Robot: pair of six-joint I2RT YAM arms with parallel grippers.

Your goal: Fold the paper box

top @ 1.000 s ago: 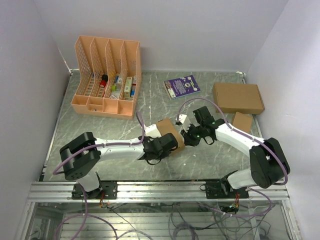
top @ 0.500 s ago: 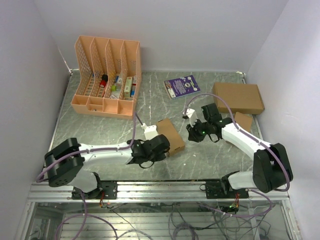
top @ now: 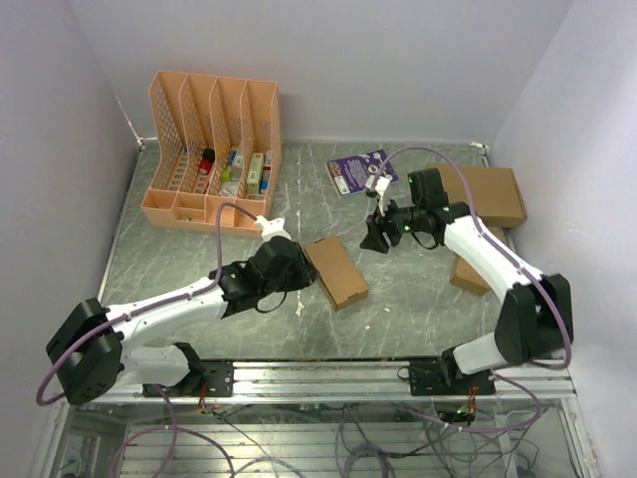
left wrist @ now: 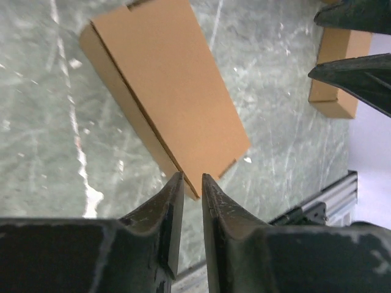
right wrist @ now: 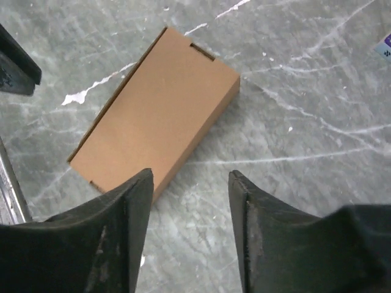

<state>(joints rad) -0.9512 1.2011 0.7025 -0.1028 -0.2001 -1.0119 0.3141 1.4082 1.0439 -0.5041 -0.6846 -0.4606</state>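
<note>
The paper box (top: 335, 271) is a slim brown carton lying flat on the marble table, folded shut, with nothing touching it. My left gripper (top: 302, 277) hovers just off its left side. In the left wrist view the carton (left wrist: 171, 91) lies beyond the left gripper (left wrist: 191, 177), whose jaws stand a narrow gap apart with nothing between them. My right gripper (top: 374, 241) hangs above the table to the carton's right and farther back. In the right wrist view the right gripper (right wrist: 190, 177) is wide open and empty, with the carton (right wrist: 159, 113) below its left finger.
A second small brown carton (top: 466, 273) lies at the right, partly under the right arm. A larger brown box (top: 488, 194) sits at the back right, a purple booklet (top: 353, 169) at the back centre, and a peach desk organizer (top: 214, 149) at the back left.
Both grippers have opened and moved away from the carton, which still lies flat on the table. The left arm has drawn back to the left; the right arm has lifted away toward the back.
</note>
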